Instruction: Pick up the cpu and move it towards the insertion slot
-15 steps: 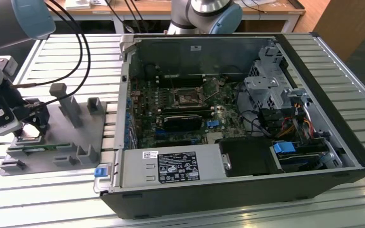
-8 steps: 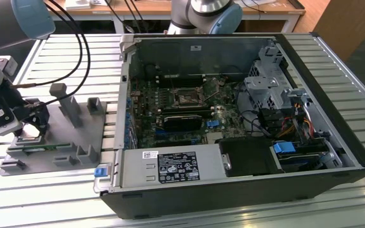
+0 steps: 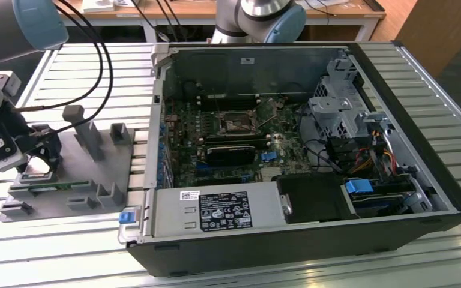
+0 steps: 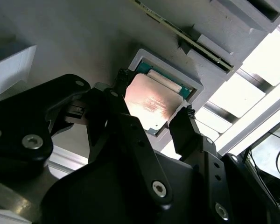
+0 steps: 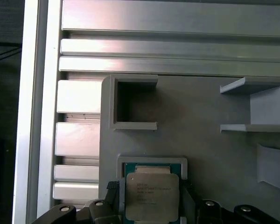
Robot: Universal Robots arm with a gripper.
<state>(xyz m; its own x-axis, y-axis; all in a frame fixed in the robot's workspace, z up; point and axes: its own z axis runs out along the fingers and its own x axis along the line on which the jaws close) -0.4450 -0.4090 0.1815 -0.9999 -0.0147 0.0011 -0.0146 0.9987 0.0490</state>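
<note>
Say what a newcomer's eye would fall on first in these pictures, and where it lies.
The open computer case sits in the exterior view's middle, the insertion slot on its board. At the exterior view's left, the end effector hangs over the grey fixture; in the second wrist view it straddles the cpu at two edges, still open.

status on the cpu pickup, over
tool open around small square silvery cpu at grey plastic fixture. dark metal-framed square insertion slot apart, inside black computer case. case wall between.
</note>
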